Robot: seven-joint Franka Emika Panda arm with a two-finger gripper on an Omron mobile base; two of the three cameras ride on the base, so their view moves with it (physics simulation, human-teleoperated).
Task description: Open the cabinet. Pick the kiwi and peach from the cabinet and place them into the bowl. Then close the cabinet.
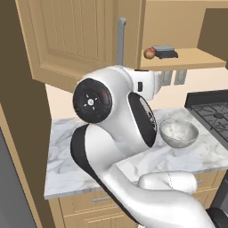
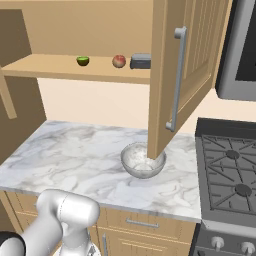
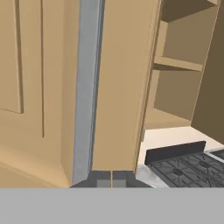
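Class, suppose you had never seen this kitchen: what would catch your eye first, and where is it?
Probably the cabinet with both doors swung open above the marble counter, and the robot's gripper shut right at the left door's silver handle. On its bottom shelf sit a kiwi, a peach and a dark block; the grey bowl waits below.

Base views flank arm, sharing bowl (image 1: 179, 132) (counter too); hand view close against cabinet (image 3: 118, 87) door.
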